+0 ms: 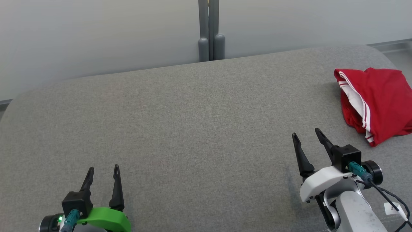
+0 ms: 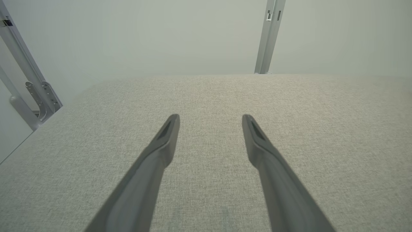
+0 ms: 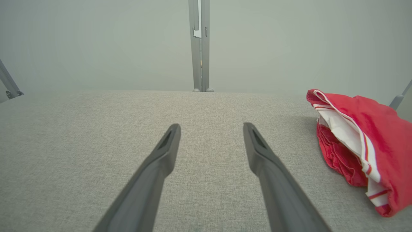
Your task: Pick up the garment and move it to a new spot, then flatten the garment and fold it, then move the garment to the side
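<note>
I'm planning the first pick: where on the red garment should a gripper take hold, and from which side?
Probably the bunched edge by the white striped band of the red garment, reached from the middle of the grey surface by the open right gripper, which is nearer. The layers there stand up in a ridge that could be pinched.

Robot test cell, more lab than home.
A padded table [image 1: 193, 129] in grey cloth stands boxed in by blank pale panels [image 1: 96, 35]. Grey metal posts [image 1: 209, 32] join them, and a bolted bracket [image 2: 43, 96] sits off the table's left corner. The left gripper [image 1: 103, 167] and the cabled right gripper [image 1: 305, 131] hang over the near edge.
</note>
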You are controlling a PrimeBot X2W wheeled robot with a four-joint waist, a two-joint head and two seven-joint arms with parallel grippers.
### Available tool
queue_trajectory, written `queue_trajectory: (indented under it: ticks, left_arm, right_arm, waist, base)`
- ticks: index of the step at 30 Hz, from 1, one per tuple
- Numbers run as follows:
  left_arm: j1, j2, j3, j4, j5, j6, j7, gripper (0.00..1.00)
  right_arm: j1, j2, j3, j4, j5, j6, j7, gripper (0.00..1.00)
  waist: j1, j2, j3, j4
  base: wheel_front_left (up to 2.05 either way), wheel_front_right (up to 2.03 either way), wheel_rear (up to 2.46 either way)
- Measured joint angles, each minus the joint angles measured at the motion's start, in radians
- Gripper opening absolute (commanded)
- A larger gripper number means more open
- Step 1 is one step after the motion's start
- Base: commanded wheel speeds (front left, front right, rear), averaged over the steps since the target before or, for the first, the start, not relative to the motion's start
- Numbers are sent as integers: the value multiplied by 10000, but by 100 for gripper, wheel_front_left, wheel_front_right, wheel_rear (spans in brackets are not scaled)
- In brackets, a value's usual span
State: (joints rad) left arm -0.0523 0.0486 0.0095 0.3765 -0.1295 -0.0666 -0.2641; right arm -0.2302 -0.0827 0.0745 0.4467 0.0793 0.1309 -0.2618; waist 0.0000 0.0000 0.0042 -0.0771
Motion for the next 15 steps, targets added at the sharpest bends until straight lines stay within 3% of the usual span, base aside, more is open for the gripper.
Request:
queue_trajectory:
  ticks: [11, 12, 15]
  left_arm:
    - [3, 0, -79, -29, -75, -54, 0, 100]
    - [4, 0, -86, -33, -107, -77, 0, 0]
    - [142, -40, -96, 230, -105, -79, 2, 0]
  right_arm:
    - [30, 12, -21, -130, 4, 0, 0, 100]
    - [35, 13, -13, -150, 19, 0, 0, 0]
    - [230, 81, -10, 79, 21, 0, 8, 0]
  waist:
    - [0, 0, -25, -26]
    - [0, 0, -27, -27]
    - [0, 0, -28, -28]
  base:
    - [0, 0, 0]
    - [0, 0, 0]
    - [0, 0, 0]
